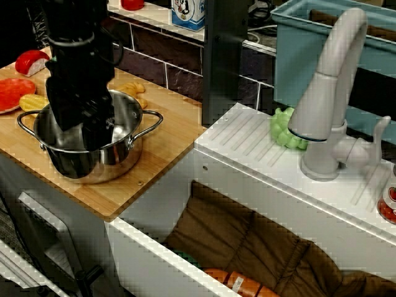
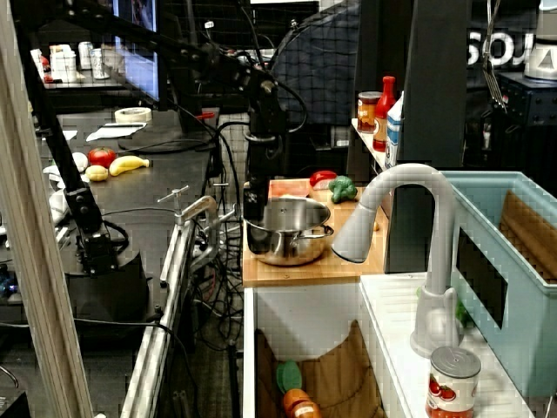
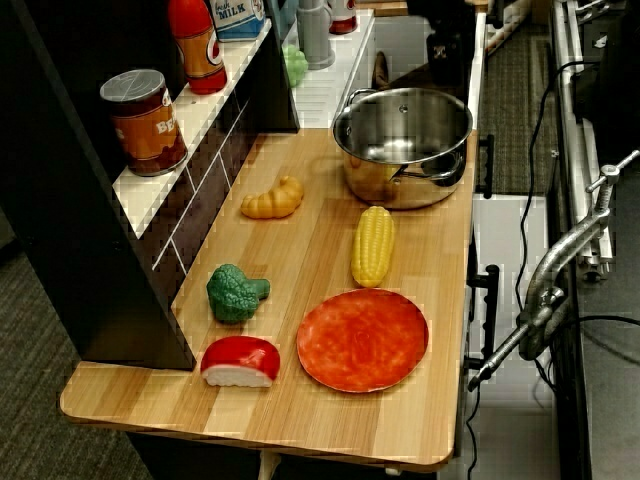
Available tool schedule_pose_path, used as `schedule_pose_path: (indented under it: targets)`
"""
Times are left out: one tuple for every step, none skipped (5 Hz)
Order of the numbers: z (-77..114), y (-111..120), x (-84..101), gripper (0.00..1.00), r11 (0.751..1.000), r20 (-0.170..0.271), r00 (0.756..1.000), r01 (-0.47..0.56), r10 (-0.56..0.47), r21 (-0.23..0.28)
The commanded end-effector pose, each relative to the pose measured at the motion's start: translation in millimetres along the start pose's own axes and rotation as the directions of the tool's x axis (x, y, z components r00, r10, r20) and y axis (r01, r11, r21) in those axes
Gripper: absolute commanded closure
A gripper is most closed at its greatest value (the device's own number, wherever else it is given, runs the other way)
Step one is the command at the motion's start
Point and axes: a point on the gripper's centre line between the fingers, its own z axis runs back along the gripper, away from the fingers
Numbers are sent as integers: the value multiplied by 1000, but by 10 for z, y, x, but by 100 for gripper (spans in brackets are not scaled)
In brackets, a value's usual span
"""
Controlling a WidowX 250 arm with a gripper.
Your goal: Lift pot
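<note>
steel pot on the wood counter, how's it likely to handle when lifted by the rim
The steel pot looks rigid, so it probably won't flex. Its polished wall may be slippery for the end effector, which is down by the rim. It appears empty in the overhead view, so likely light, though gripped at one side it could tilt.

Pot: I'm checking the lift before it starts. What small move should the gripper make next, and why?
Probably close on the rim and check the hold. The gripper is down at the pot, which rests on the wooden counter; the pictures do not show whether its jaws are shut.
</note>
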Motion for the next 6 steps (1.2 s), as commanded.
schedule_pose_path:
  targets:
    - [-136, -82, 142, 0, 999, 5, 1000, -1, 1, 47]
    - [-275, -115, 119, 0, 995, 7, 1000, -9, 9, 96]
    - [-478, -86, 156, 0, 988, -19, 999, -29, 32, 150]
    - [-455, -58, 207, 0, 989, -20, 997, -74, 77, 125]
    - [-484, -7, 261, 0, 984, -22, 991, -126, 130, 125]
    - [-503, -16, 225, 100, 980, -20, 988, -150, 154, 134]
